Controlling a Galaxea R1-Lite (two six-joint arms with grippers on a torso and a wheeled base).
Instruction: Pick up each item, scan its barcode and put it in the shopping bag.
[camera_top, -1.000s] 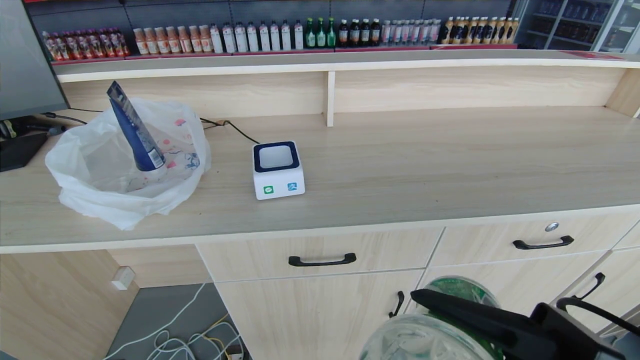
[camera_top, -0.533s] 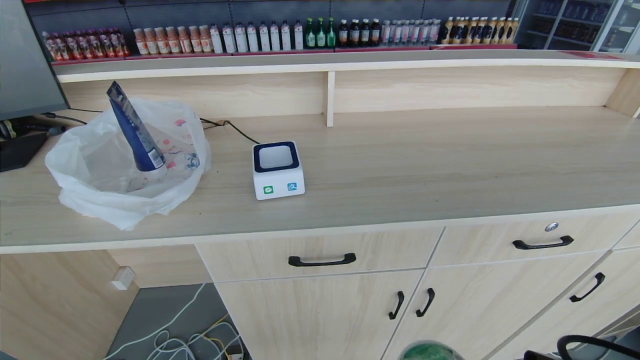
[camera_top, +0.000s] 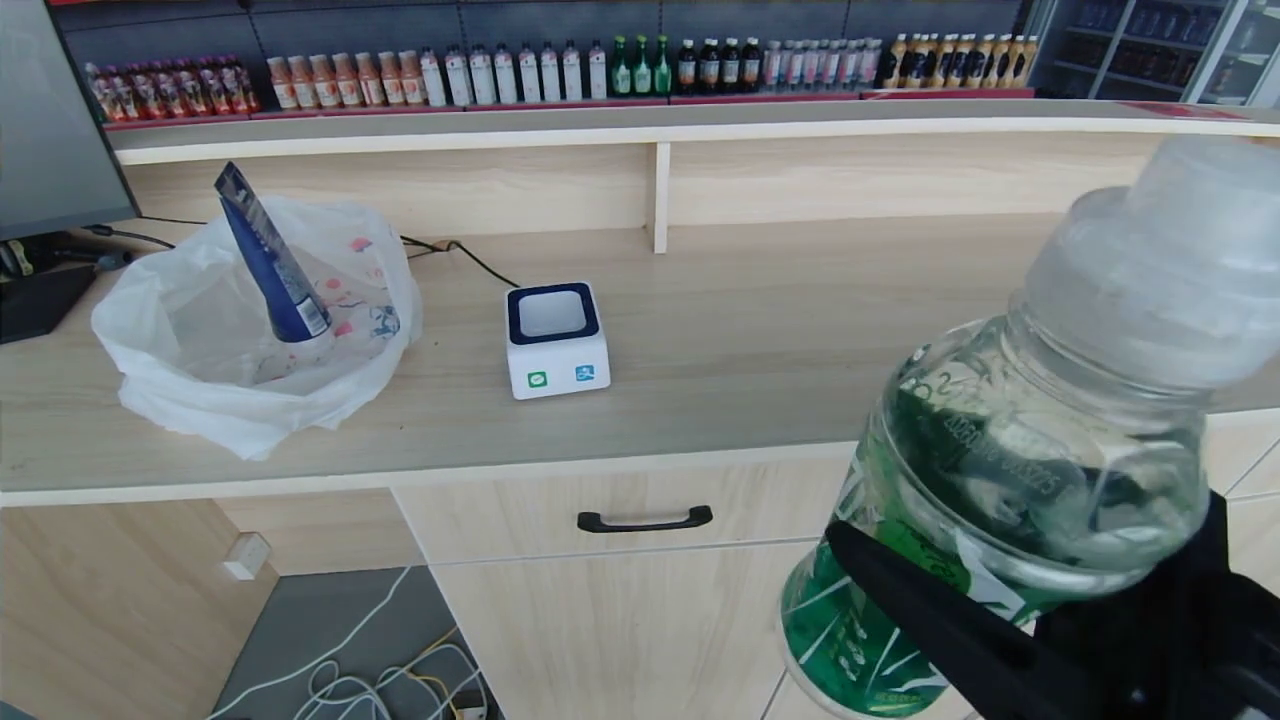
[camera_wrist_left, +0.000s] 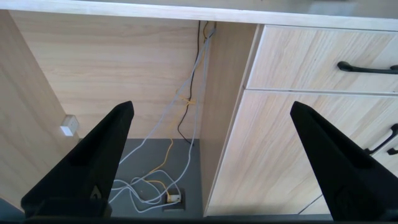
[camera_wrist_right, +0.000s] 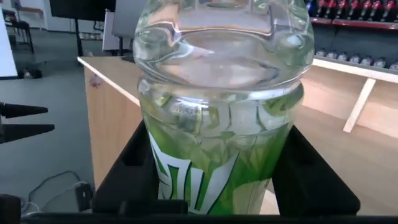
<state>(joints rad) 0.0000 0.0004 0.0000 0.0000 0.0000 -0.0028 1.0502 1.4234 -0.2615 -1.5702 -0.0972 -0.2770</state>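
Observation:
A clear plastic bottle with a green label and a pale cap is held tilted, close to the head camera, at the lower right, in front of the counter's edge. My right gripper is shut on its lower body; the right wrist view has the bottle between the black fingers. A white shopping bag lies open on the counter's left with a blue tube standing in it. The white box scanner sits mid-counter. My left gripper hangs open below counter height, facing the cabinet.
The wooden counter has a raised back ledge with a divider. A monitor and a cable stand at the far left. Drawers with black handles lie below, and loose cables lie on the floor.
The bottle in my right gripper sank almost out of the head view's bottom edge, then rose high at the right, close to the camera. Bag, tube and scanner stayed put.

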